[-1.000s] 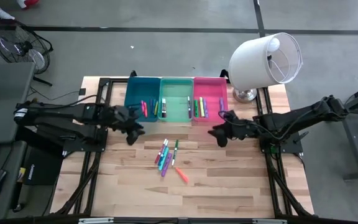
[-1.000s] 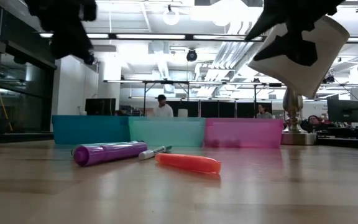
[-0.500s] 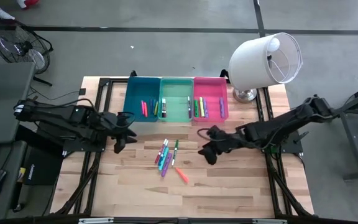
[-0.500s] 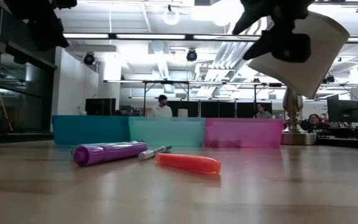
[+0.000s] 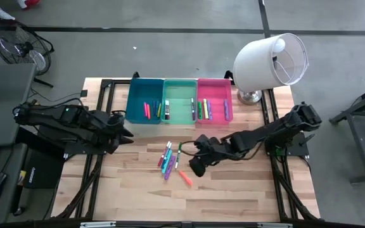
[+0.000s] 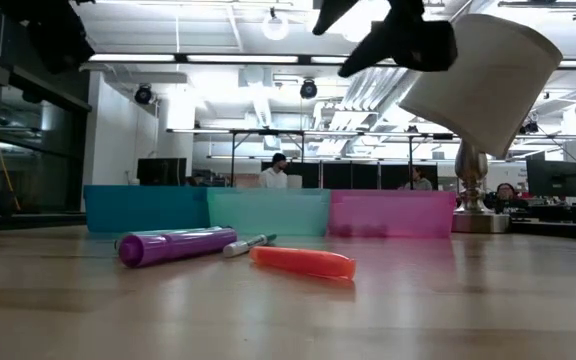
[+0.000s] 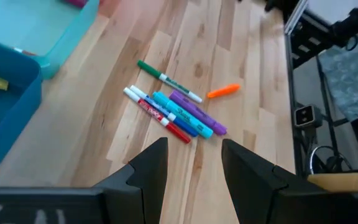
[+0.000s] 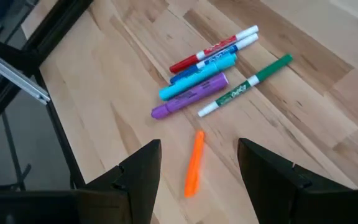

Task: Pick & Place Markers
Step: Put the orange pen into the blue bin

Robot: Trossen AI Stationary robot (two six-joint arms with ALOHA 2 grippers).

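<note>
Right gripper (image 8: 197,180), fingers apart and empty, hovers above the short orange plastic marker (image 8: 193,163): light, rigid, slippery, likely best pinched mid-barrel; left gripper (image 7: 193,174), fingers also apart, waits near the rectangular blue plastic bin (image 5: 135,95).

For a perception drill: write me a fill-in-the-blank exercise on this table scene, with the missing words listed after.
1. The marker lying alone, nearest the right gripper, is coloured ____.
2. The bin between the blue bin and the pink bin is coloured ____.
3. Both grippers are open and hold ____.
4. The white lamp stands at the table's far ____ corner in the high view.

Missing words: orange; mint green; nothing; right
</note>
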